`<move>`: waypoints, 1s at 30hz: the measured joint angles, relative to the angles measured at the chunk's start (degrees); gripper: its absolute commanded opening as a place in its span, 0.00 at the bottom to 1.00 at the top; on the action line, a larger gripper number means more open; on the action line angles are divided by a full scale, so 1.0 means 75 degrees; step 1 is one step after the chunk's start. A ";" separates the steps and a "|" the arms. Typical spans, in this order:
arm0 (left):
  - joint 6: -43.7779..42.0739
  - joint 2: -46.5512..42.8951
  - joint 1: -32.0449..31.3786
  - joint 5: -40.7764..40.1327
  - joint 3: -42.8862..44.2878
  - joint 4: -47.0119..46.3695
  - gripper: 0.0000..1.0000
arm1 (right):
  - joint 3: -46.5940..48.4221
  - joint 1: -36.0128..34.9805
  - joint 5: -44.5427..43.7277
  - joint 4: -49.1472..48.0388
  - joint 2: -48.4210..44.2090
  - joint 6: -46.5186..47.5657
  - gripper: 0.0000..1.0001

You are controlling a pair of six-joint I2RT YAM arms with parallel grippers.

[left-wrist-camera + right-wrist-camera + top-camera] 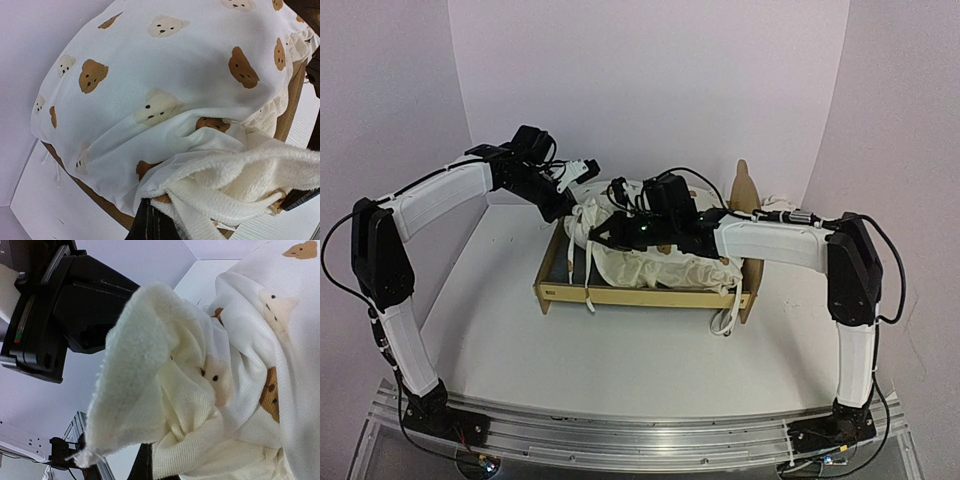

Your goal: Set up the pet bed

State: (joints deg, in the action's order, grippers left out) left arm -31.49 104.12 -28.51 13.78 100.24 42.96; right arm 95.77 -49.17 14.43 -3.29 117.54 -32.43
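The pet bed [640, 296] is a low light-wood frame in the middle of the table, with its tall curved headboard [746, 188] at the right end and dark grey base [576, 266] showing at the left end. The cream bear-print cushion [665, 266] lies crumpled in it. My left gripper [576, 212] is shut on a fold of the cushion [150, 90] over the bed's far left corner. My right gripper [604, 237] is shut on a fluffy cushion edge [145, 385] close beside it. The fabric hides both sets of fingertips.
Tie strings hang over the front rail [588, 296] and by the headboard [727, 320]. A small white thing [780, 203] lies behind the headboard. The left gripper's black body [75, 300] fills the upper left of the right wrist view. White walls stand close on three sides.
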 measured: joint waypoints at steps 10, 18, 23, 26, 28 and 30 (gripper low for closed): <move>-0.0072 0.0041 0.0000 0.0016 0.0259 0.0058 0.00 | -0.0003 0.0000 0.0074 0.0060 0.0000 0.0019 0.00; -0.0025 0.0041 0.0003 0.0123 0.0231 0.0252 0.00 | -0.0038 0.0000 0.0077 0.0131 0.0000 0.0071 0.00; 0.0249 -0.0049 0.0000 0.0564 0.0099 0.0566 0.00 | -0.0041 0.0000 0.0074 0.0185 0.0000 0.0113 0.00; 0.0406 -0.0289 0.0002 0.0680 -0.0411 0.0538 0.00 | -0.0041 0.0000 0.0077 0.0204 0.0000 0.0123 0.00; 0.0479 -0.0355 0.0000 0.0738 -0.0663 0.0548 0.00 | -0.0041 0.0000 0.0079 0.0221 0.0000 0.0121 0.00; 0.0592 -0.0358 0.0000 0.0790 -0.0816 0.0544 0.00 | -0.0041 0.0000 0.0080 0.0227 0.0000 0.0121 0.00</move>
State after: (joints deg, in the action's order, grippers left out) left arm -27.05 101.43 -28.51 19.71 94.12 47.04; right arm 95.46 -49.17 15.03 -1.59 117.54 -31.53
